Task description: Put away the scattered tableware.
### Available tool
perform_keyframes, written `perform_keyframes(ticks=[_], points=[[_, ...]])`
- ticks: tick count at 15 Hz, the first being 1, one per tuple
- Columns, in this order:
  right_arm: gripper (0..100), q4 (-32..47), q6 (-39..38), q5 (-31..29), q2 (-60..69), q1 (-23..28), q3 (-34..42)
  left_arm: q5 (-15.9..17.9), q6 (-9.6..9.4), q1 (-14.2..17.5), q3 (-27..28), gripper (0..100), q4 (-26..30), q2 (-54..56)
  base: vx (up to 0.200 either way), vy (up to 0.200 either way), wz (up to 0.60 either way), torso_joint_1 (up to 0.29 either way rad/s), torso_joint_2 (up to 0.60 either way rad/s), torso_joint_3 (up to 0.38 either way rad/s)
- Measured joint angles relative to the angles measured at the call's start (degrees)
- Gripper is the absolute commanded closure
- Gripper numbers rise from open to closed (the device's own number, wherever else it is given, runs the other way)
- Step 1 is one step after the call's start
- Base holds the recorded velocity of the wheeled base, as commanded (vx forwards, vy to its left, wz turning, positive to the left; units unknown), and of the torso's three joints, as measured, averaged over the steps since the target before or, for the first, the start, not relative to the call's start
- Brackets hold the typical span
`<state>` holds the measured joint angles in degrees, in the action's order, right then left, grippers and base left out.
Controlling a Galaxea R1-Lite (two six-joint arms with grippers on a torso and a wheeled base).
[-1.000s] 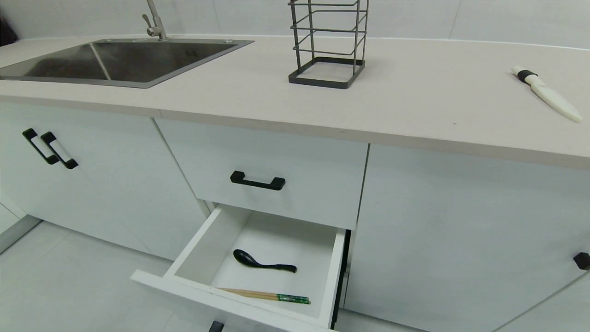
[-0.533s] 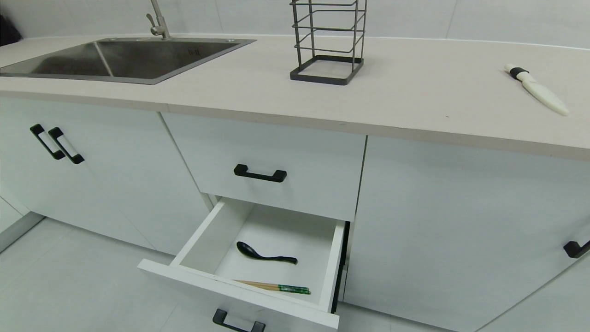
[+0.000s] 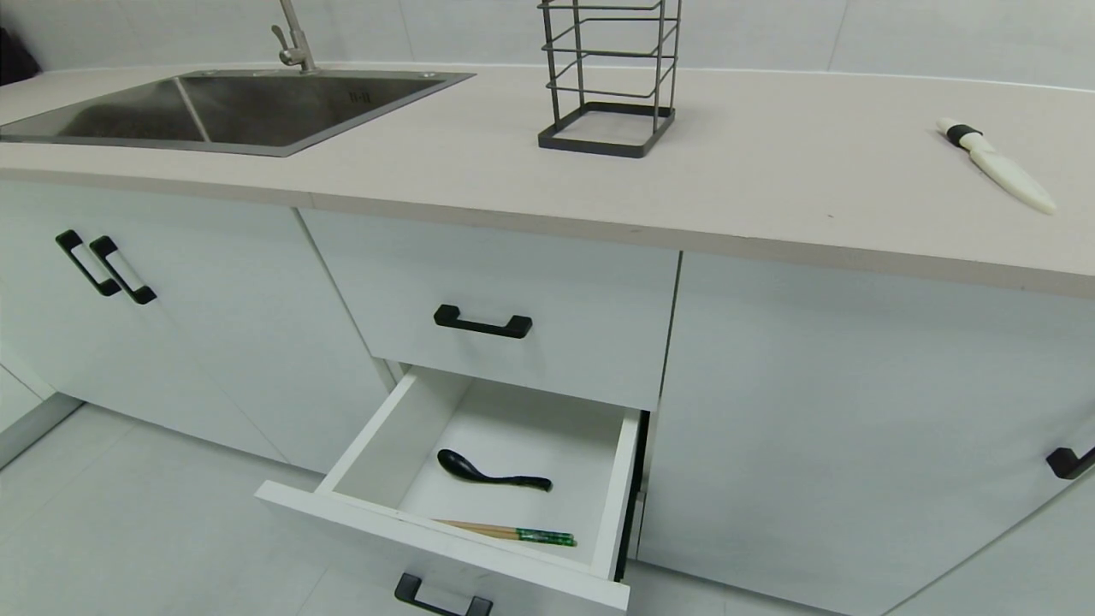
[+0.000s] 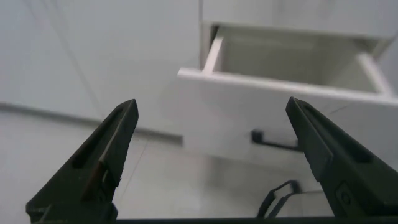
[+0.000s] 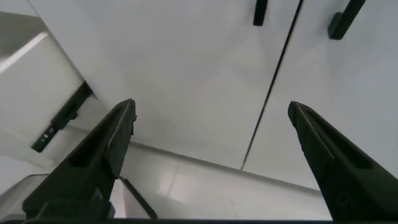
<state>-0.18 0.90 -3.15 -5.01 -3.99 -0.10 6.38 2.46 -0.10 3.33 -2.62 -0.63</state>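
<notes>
The left black two-finger gripper (image 4: 211,149) stands with jaws spread wide. The right black two-finger gripper (image 5: 211,152) is spread equally wide.

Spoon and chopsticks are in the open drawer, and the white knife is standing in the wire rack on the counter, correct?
No. The head view shows the white knife lying flat on the countertop, well to the right of the wire rack. The black spoon and chopsticks are in the open drawer, as you said.
</notes>
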Motion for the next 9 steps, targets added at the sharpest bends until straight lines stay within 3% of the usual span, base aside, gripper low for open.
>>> perform_keyframes(ticks=[2, 4, 6, 9], points=[[0, 0.18, 1.33, 1.18, 0.99, 1.73, 0.00, 6.68, 3.30, -0.45, 7.14, 0, 1.26, -3.83, 0.000, 0.000, 0.00, 0.000, 0.00, 0.000], [0, 0.18, 2.24, 1.65, 2.86, 3.15, 0.02, 12.48, 5.03, -1.55, 11.06, 0, 5.60, -9.62, 0.000, 0.000, 0.00, 0.000, 0.00, 0.000], [0, 0.18, 2.68, 1.91, 3.97, 3.80, 0.10, 14.64, 5.22, -3.51, 11.76, 0, 7.49, -15.35, 0.000, 0.000, 0.00, 0.000, 0.00, 0.000], [0, 0.11, 2.93, 1.95, 4.61, 3.99, 0.10, 15.19, 4.38, -6.70, 10.07, 0, 10.01, -23.72, 0.000, 0.000, 0.00, 0.000, 0.00, 0.000]])
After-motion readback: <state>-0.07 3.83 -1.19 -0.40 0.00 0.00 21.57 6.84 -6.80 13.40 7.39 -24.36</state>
